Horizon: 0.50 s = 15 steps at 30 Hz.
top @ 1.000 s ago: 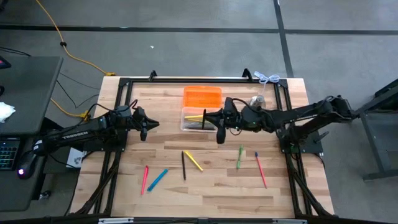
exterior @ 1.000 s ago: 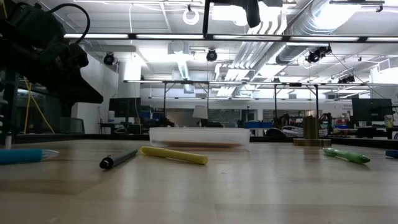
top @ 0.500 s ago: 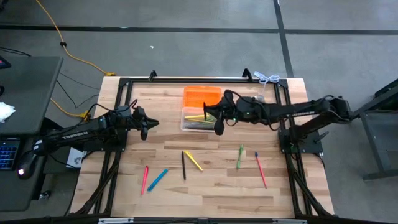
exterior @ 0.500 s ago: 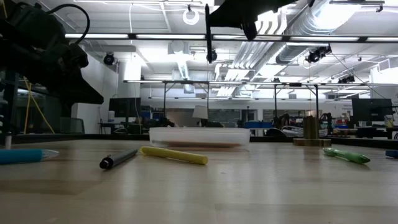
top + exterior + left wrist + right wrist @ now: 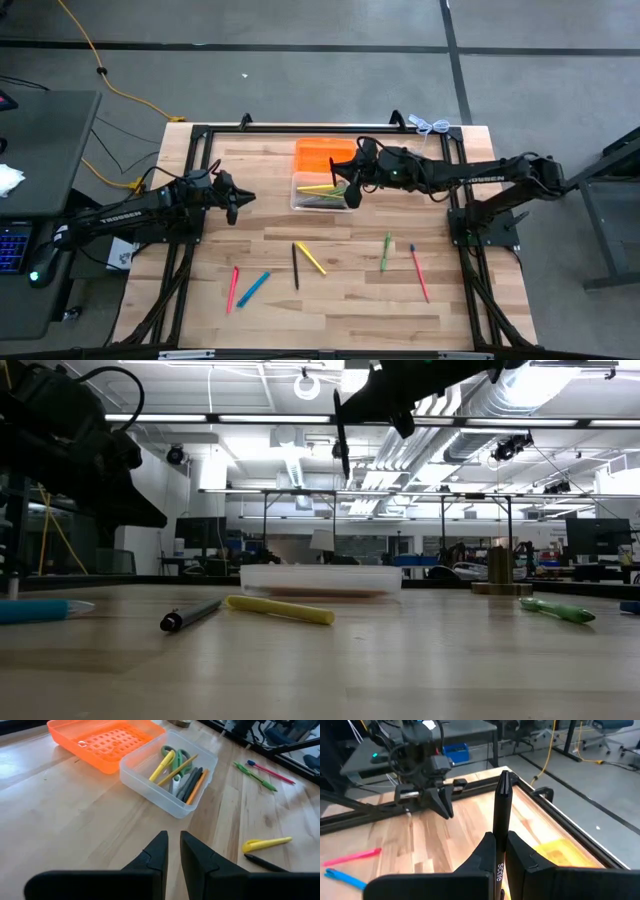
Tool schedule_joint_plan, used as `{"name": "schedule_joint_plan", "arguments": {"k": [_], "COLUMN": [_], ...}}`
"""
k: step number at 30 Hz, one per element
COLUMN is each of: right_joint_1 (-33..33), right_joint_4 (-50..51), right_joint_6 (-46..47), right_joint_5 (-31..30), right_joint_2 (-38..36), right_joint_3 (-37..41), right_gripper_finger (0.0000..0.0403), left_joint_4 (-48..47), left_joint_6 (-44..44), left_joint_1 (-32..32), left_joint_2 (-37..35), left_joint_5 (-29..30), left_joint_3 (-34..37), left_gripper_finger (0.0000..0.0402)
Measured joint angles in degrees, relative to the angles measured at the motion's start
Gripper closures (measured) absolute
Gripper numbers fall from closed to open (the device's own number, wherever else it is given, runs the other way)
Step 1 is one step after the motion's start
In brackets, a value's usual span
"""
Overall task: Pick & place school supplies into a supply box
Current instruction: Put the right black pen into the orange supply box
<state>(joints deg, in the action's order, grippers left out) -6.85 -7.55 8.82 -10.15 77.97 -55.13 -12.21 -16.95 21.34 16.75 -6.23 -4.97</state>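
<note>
Nearest me, loose pens lie on the desk point(image 5: 340, 300). Farther back, the left end effector point(image 5: 248, 198) hovers empty, fingers slightly parted. Beyond, the right end effector point(image 5: 350, 190) pinches a black marker point(image 5: 501, 807) above the supply box point(image 5: 312, 192), which holds scissors and pens.

Orange tray point(image 5: 100, 742) grid-patterned; supply box point(image 5: 150, 782) clear; scissors point(image 5: 176, 756) green-handled; black pen point(image 5: 501, 815) in dark right claw point(image 5: 500, 851)
</note>
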Motion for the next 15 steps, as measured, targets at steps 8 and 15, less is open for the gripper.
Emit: {"name": "schedule_joint_plan", "arguments": {"k": [8,15], "right_joint_1": [-0.62,-3.09], "right_joint_4": [17.98,31.12], "right_joint_6": [-0.87,-3.15], "right_joint_5": [-3.12,1.7], "right_joint_2": [3.17,11.86], "right_joint_3": [-11.5,-25.54], "right_gripper_finger": [0.0402,0.0402], "left_joint_4": [0.0,0.02], "left_joint_6": [0.15,0.17], "left_joint_1": [0.0,0.02], "left_joint_2": [-0.02,0.0], "left_joint_5": [1.35,2.16], "left_joint_3": [0.02,0.02], "left_gripper_finger": [0.0323,0.0323]}}
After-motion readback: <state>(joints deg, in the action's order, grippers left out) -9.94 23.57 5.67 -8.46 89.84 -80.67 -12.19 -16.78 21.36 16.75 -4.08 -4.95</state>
